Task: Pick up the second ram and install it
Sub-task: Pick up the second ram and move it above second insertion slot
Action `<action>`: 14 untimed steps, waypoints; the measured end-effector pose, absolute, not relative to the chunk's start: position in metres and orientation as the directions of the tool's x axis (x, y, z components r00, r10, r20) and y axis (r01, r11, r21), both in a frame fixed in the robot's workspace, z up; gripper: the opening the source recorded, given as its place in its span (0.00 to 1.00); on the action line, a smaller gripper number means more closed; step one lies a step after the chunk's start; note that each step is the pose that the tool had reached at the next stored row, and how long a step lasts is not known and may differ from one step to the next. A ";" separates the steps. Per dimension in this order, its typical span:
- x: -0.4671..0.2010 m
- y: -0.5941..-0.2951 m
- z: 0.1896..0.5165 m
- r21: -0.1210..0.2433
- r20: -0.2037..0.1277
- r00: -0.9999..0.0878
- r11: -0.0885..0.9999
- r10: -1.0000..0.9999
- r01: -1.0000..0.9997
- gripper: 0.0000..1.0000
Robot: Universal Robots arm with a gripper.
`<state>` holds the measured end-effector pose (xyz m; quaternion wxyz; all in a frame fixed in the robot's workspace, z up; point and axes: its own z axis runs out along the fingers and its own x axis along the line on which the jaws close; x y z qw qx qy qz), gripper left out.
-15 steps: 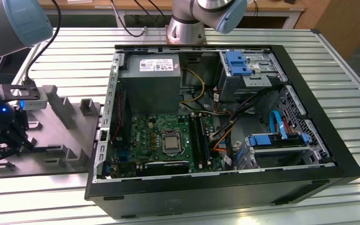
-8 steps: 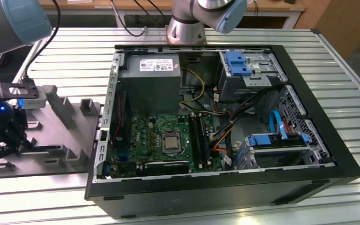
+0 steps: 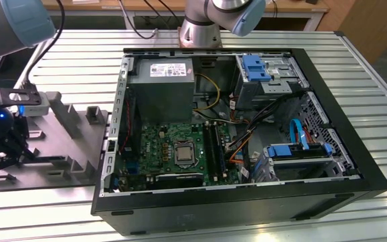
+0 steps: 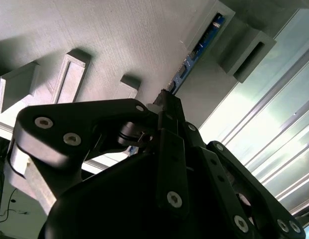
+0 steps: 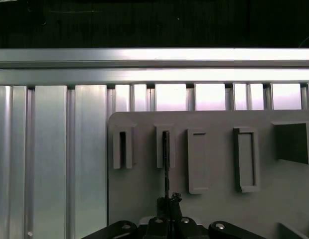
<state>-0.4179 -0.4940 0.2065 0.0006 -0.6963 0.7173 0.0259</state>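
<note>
One stick matters here: the second ram (image 4: 197, 50), a thin dark-blue board standing on edge in the grey fixture plate (image 5: 274, 199). The plate lies on the slatted bench (image 3: 355, 55), just beside the open computer case (image 3: 247, 212) on the exterior view's left. The gripper (image 5: 169, 200) sits over the board with the jaws drawn together on its thin edge, so far as both wrist views show. The ram has not left its holder, and its far end sits in a slotted block (image 5: 164, 147). The likeliest trouble, I judge, is binding: a lift that is not square to that slot could wedge the board, drag the plate along, or let so thin a thing pivot between the jaws. A skewed board would meet the black memory slots (image 3: 211, 143) crooked. The loose cables (image 3: 247, 133) just beside them could snag it, as could the case's rim. Counted: one ram on the plate. In the first wrist view, two slotted blocks and two hollow rectangular frames (image 5: 198, 160) stand in a row, plus one larger block (image 5: 293, 142). In the case there are one grey power supply (image 3: 161, 88), one processor socket (image 3: 182, 151) and two bright blue drive brackets (image 3: 255, 68). How many slot strips there are I cannot tell.
</note>
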 end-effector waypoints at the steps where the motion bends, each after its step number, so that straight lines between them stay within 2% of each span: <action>1: -0.418 -0.494 0.207 0.036 -0.037 -0.030 0.029 -0.999 -0.999 0.11; 14: -0.418 -0.494 0.211 0.036 -0.037 -0.019 0.018 -0.999 -0.999 0.11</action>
